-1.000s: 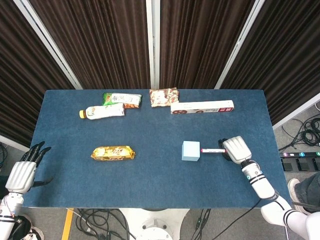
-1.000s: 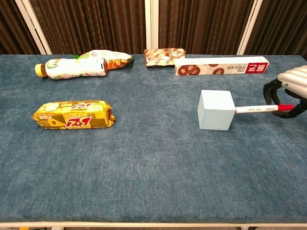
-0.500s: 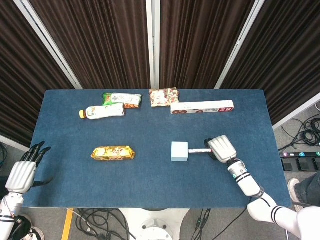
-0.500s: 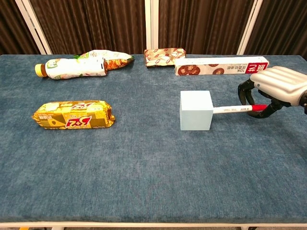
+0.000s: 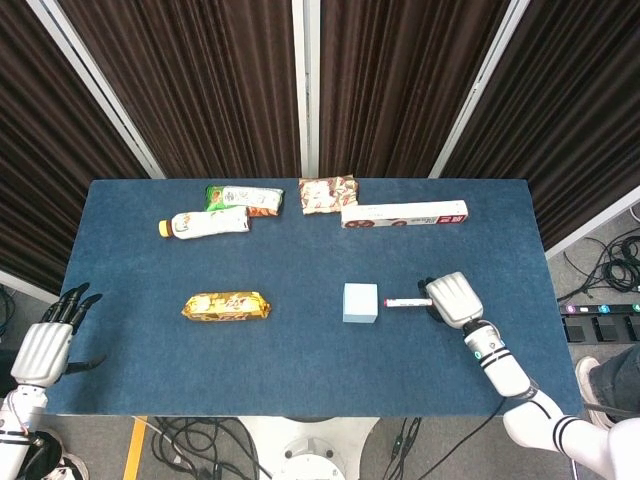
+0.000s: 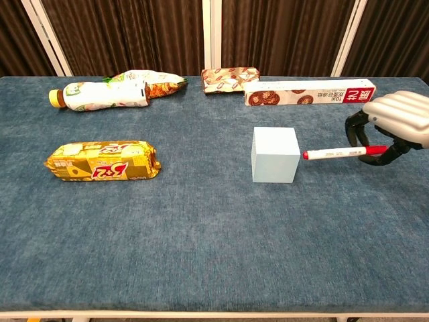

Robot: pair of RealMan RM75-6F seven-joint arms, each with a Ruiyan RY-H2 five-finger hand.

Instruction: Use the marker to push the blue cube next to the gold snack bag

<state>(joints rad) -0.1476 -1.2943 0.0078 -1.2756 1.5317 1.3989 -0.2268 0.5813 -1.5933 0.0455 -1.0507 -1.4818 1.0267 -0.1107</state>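
The pale blue cube [image 5: 360,302] [image 6: 275,155] stands near the middle of the blue table. The gold snack bag [image 5: 226,306] [image 6: 102,160] lies well to its left. My right hand [image 5: 452,300] [image 6: 393,119] grips a red and white marker [image 5: 402,301] [image 6: 335,153] lying level, tip toward the cube. A small gap separates the marker tip from the cube's right face. My left hand [image 5: 48,340] hangs off the table's left edge with fingers apart, holding nothing; only the head view shows it.
Along the back lie a bottle [image 5: 208,223] [image 6: 100,94], a green snack pack [image 5: 243,198], a brown patterned pouch [image 5: 328,194] [image 6: 230,78] and a long white and red box [image 5: 404,214] [image 6: 310,92]. Dark curtains stand behind the table.
The marker pushed the cube left toward the gold bag, then my right hand drew back to the right, leaving a gap between tip and cube. The left hand stayed put.
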